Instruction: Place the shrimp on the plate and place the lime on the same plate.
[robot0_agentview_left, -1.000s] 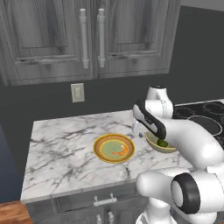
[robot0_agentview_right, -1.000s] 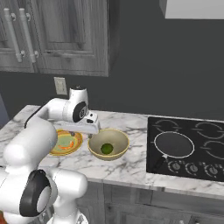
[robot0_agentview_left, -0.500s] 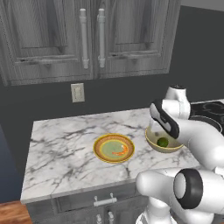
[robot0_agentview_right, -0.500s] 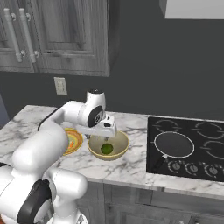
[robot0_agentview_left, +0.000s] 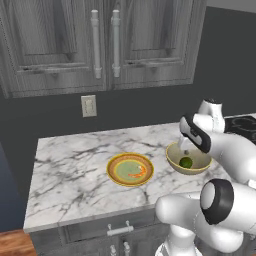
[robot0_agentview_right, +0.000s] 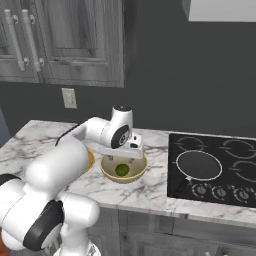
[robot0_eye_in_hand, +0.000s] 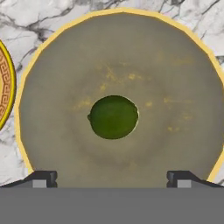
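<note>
- Dark fingertips of the gripper (robot0_eye_in_hand: 112, 178) stand spread wide and empty, hovering above the tan-yellow bowl (robot0_eye_in_hand: 183, 78).
- Dead centre beyond the jaws sits the lime (robot0_eye_in_hand: 113, 117), a smooth green ball at the bowl's bottom.
- Risk, as I judge it: the round lime rolls off a finger, or the sloped bowl wall catches a tip on the way down.
- Further off to one side: the plate (robot0_agentview_left: 116, 165), flat and orange-banded, already carrying the shrimp (robot0_agentview_left: 139, 173), on the marble counter (robot0_agentview_left: 70, 170).
</note>
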